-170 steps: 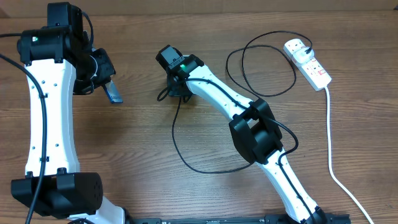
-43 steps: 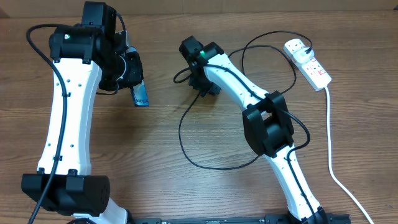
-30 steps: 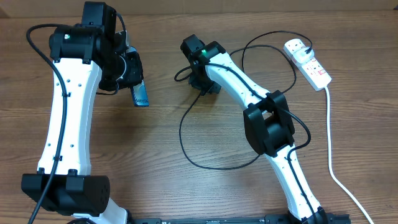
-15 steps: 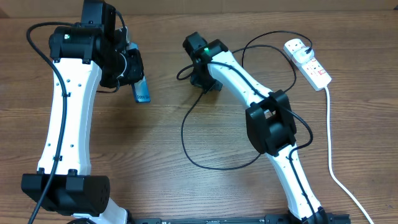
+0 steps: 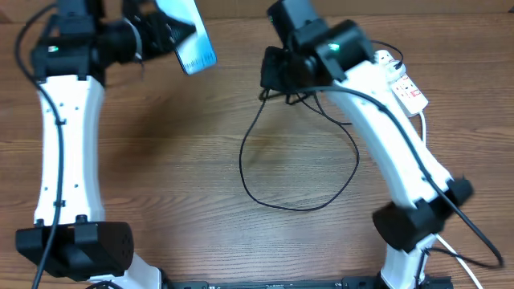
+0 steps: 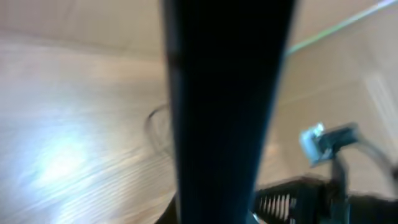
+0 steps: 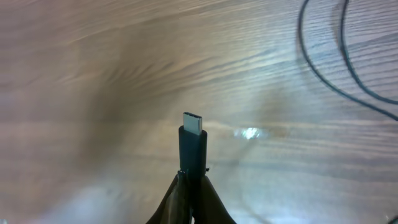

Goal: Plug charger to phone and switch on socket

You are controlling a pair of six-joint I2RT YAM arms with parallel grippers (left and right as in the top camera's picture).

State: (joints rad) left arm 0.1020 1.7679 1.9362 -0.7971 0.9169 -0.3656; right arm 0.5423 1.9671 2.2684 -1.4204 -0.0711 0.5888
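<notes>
The slim black-framed phone with pale blue screen is gripped in the left tool, raised at far left. The small black connector tip of the thin black charger cable is clamped in the right tool, far centre.

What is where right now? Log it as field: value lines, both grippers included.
phone: off the table, screen up
left gripper: shut on phone
charger connector: tip bare, unplugged
right gripper: shut on charger connector
charger cable: looped on table
socket: far right, partly behind right arm
</notes>
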